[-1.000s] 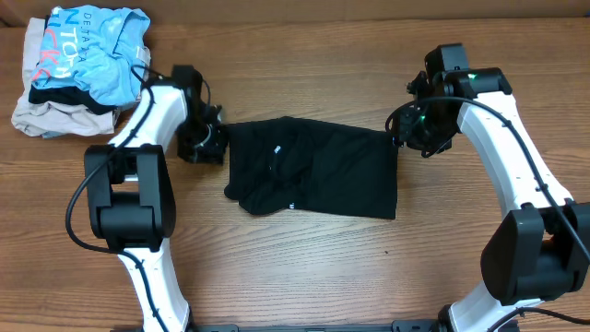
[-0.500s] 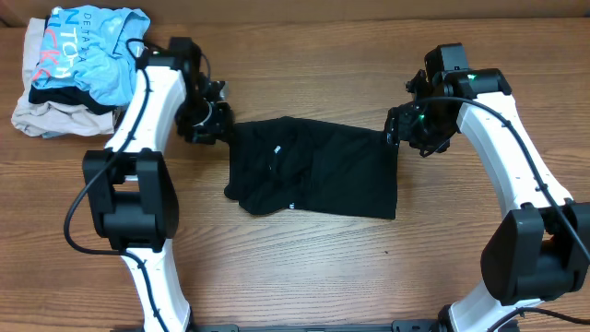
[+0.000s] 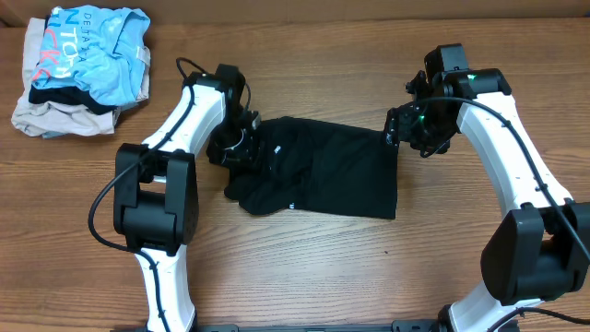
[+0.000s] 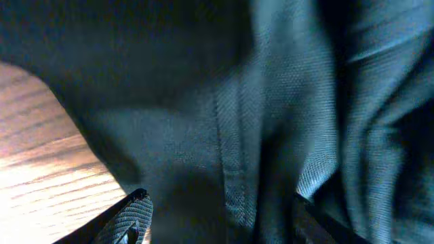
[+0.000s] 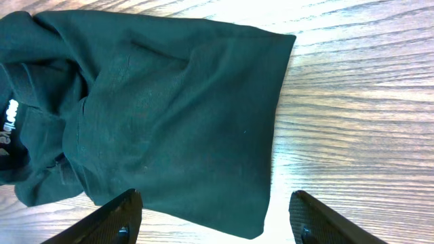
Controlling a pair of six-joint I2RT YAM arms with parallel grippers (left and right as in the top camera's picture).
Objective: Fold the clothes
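While the black T-shirt point(image 3: 323, 175) lies rumpled on the table point(image 3: 304, 267), the left gripper point(image 3: 240, 148) hangs over its 9 o'clock edge, jaws spread and empty. The right gripper point(image 3: 397, 136), equally wide and empty, hangs at its 2 o'clock corner

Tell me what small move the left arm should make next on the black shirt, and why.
Probably lower the left claw and close it on the bunched left edge of the black shirt. Its jaws stand open with rumpled fabric spread between them, nothing pinched. The right claw is open too, above the flatter right edge, so neither holds cloth for a fold.
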